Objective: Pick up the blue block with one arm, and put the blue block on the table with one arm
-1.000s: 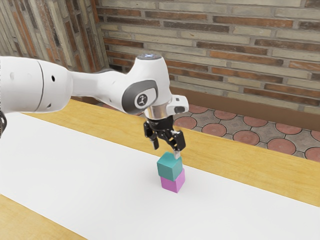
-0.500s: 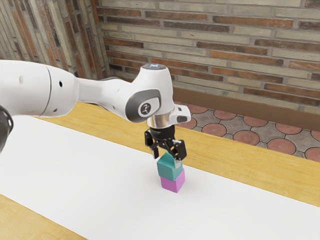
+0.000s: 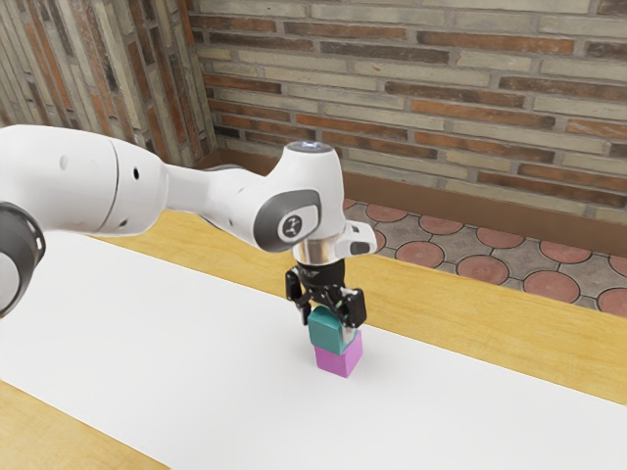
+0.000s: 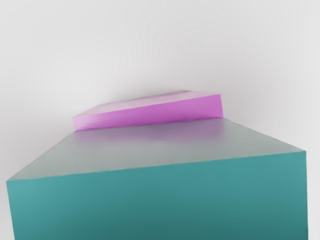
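Note:
In the exterior view my gripper (image 3: 328, 321) is low over the stack, its open fingers straddling the upper part of the teal-blue block (image 3: 328, 332). One finger lies in front of that block's edge on the exterior view's right; the other is partly behind the block. The blue block rests on the pink-purple block (image 3: 338, 360), which stands on the white surface. In the wrist view the blue block (image 4: 160, 200) is large and close under my hand, with the purple block (image 4: 165, 112) partly showing beyond it.
A white mat-like surface (image 3: 176, 343) covers the middle of the wooden table (image 3: 470, 318). A brick wall (image 3: 421, 88) and a tiled floor (image 3: 421, 253) lie beyond the table.
My hand has come down from above the stack, bringing the fingers to the blue block's level. That block looks very slightly shifted, while the purple block stays put.

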### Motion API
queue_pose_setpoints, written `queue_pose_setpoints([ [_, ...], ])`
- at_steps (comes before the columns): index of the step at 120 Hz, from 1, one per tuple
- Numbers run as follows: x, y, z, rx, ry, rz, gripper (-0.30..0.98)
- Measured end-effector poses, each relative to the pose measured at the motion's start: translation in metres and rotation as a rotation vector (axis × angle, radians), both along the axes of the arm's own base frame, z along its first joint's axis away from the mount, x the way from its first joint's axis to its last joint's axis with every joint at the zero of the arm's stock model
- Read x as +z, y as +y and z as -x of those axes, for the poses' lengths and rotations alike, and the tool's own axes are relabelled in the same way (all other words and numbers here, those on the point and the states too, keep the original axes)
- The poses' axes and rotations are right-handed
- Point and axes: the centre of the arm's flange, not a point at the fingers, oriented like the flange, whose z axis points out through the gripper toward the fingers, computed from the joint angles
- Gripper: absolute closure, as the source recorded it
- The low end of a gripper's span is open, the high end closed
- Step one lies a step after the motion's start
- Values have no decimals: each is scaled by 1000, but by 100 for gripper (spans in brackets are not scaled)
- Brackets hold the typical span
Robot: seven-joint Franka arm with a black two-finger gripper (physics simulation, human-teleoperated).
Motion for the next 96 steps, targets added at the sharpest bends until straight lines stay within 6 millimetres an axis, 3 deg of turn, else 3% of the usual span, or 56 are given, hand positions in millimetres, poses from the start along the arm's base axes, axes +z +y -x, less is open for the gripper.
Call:
queue_pose_setpoints([
  [20,3,-1,0,1,-5,0,24],
  [38,7,-4,1,-2,-12,-1,32],
  [58,35,4,-1,12,-56,-1,35],
  [78,63,49,-12,86,-97,-4,36],
  [96,68,86,-23,149,-105,-8,35],
])
